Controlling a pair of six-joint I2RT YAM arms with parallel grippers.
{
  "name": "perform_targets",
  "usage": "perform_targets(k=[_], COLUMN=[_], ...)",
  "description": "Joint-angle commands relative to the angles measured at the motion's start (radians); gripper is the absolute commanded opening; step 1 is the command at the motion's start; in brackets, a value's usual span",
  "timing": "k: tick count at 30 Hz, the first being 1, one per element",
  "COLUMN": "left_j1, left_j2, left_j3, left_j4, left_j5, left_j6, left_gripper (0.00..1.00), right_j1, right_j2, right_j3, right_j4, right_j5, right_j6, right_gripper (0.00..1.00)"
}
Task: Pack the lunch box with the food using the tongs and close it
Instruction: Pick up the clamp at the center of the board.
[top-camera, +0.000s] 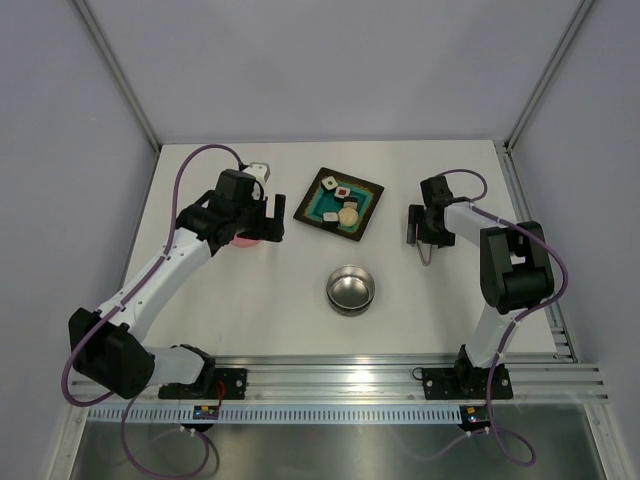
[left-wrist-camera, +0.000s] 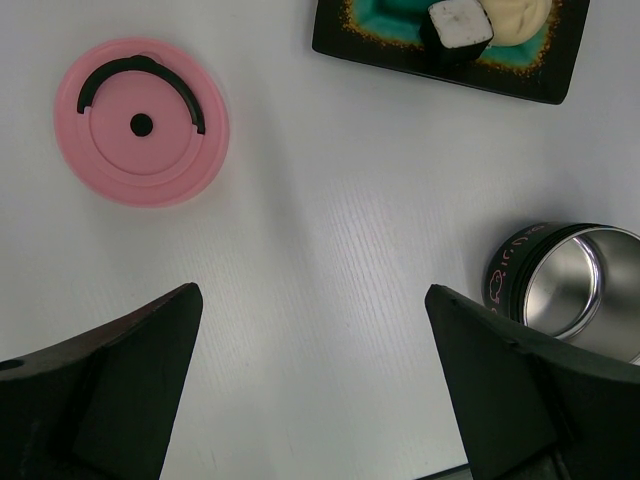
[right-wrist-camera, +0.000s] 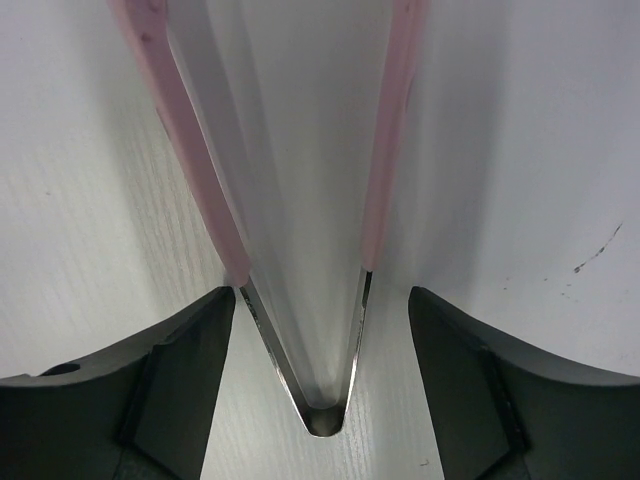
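The steel lunch box stands open and empty at the table's middle, and shows at the right edge of the left wrist view. Its pink lid lies flat on the table, and in the top view it is partly hidden under my left gripper. That gripper hangs open over bare table. The food sits in the dark tray. The tongs lie on the table with their joined end between the fingers of my open right gripper. The left finger is close to one arm and the right finger stands apart.
In the left wrist view, the tray's rim with a white piece and a beige piece shows at the top. Grey walls close in the back and sides. A metal rail runs along the near edge.
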Motion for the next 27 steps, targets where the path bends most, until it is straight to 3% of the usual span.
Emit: perform_targets(k=[1, 21, 23, 27], left_j1=[0.002, 0.002, 0.002, 0.002], left_j2=[-0.013, -0.032, -0.033, -0.041], left_j3=[0.039, 0.043, 0.04, 0.039], left_j4=[0.018, 0.01, 0.012, 0.009], left_j5=[0.007, 0.01, 0.01, 0.013], left_j6=[0.002, -0.001, -0.001, -0.004], left_gripper=[0.99, 0.99, 0.99, 0.99], right_j1=[0.01, 0.02, 0.019, 0.019], right_j2=[0.024, 0.078, 0.067, 0.038], right_j3=[0.006, 0.036, 0.036, 0.046], right_j4=[-0.013, -0.014, -0.019, -0.04], right_j5=[0.005, -0.065, -0.078, -0.111], right_j6=[-0.024, -0.072, -0.067, -0.05], right_gripper=[0.79, 0.65, 0.52, 0.45])
